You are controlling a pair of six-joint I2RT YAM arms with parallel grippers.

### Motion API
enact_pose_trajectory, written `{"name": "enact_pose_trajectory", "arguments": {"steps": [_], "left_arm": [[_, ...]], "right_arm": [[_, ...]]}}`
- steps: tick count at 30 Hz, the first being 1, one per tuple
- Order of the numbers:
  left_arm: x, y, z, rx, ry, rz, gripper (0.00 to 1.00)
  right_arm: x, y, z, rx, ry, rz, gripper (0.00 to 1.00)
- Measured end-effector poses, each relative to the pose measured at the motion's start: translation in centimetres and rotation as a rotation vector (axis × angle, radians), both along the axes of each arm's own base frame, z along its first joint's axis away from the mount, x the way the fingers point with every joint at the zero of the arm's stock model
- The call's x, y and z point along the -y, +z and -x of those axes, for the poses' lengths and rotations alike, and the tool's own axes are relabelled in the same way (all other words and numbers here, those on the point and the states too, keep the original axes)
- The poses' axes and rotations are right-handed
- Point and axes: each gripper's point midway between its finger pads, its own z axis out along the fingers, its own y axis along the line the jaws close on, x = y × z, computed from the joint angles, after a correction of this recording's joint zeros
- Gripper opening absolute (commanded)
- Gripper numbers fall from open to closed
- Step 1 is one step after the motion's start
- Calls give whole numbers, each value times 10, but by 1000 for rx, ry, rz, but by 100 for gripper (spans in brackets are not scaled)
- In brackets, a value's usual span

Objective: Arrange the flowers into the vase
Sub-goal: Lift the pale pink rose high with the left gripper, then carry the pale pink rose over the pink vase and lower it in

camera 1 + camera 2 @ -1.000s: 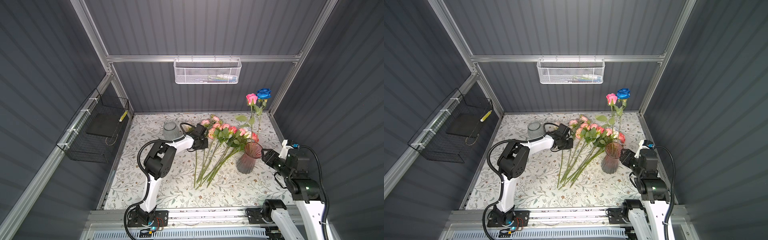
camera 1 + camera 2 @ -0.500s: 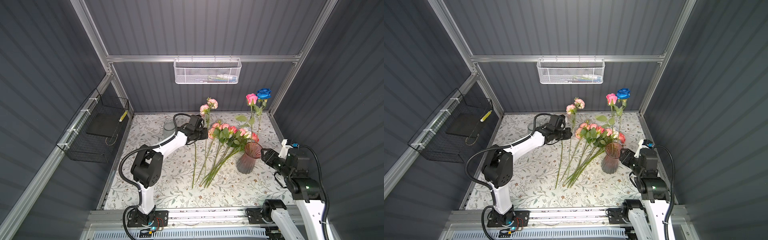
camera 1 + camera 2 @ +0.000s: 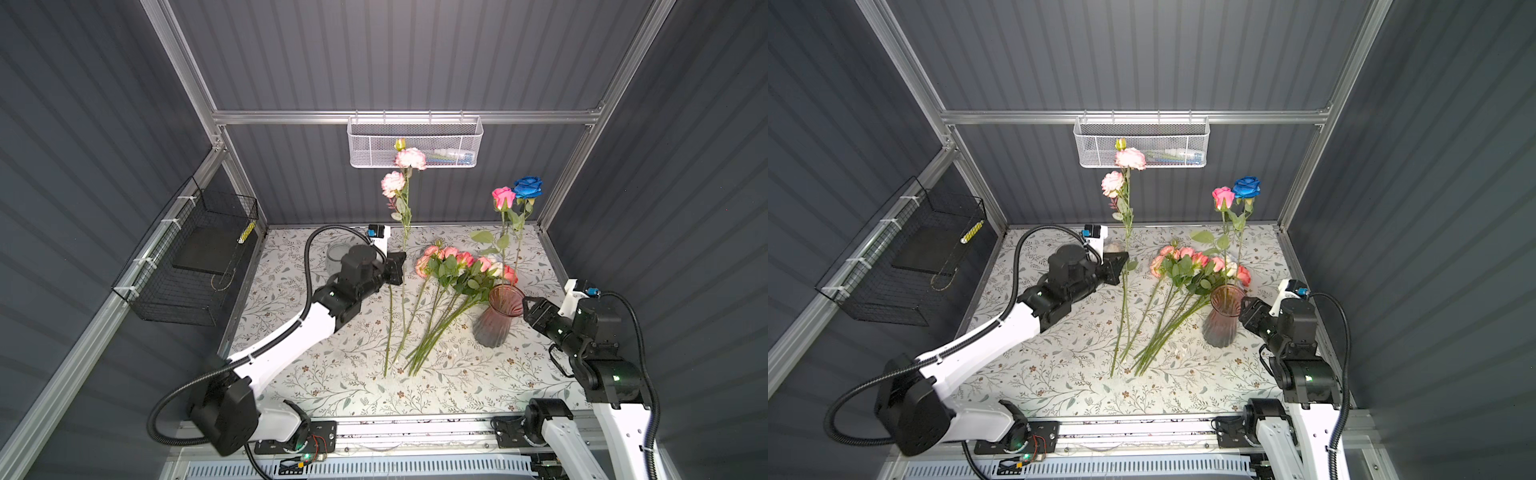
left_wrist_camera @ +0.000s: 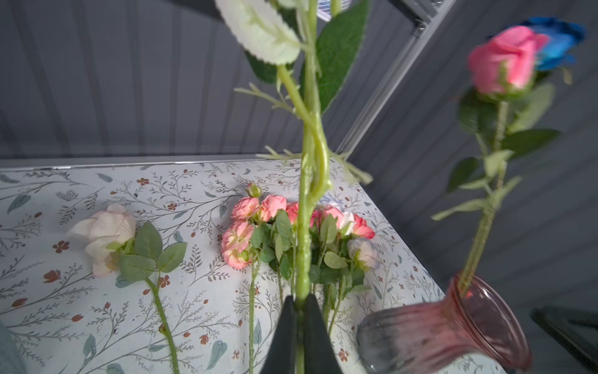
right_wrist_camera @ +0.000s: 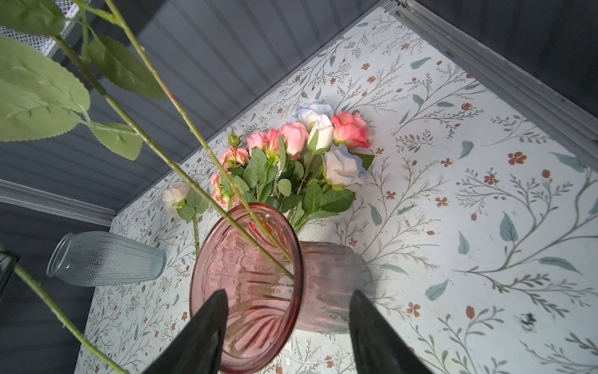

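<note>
The left tool (image 4: pixel 300 302), jaws pressed together on the stem of a two-headed pale pink rose spray (image 3: pixel 405 208), has risen from the tabletop (image 3: pixel 332 374), so the spray now stands upright above it. The pink ribbed glass vase (image 3: pixel 496 320), holding a pink rose (image 3: pixel 503 198) and a blue rose (image 3: pixel 528 187), waits beyond the loose roses (image 3: pixel 449 266) at the right tool (image 3: pixel 525 303), whose jaws stand apart astride its rim. Carrying the spray across to that mouth is probably next.
</note>
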Motion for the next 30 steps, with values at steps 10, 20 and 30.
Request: {"name": "enact_pose_trajectory", "arguments": {"steps": [10,20,30], "left_arm": [[26,116,31,353,-139,298,0],[90,230,82,490,-415,556,0],[145,231,79,498,-510,583,0]], "right_arm": [[0,3,0,12,-5,-9,62],[1,4,2,15,-8,-6,62],[2,6,3,21,-14,1,62]]}}
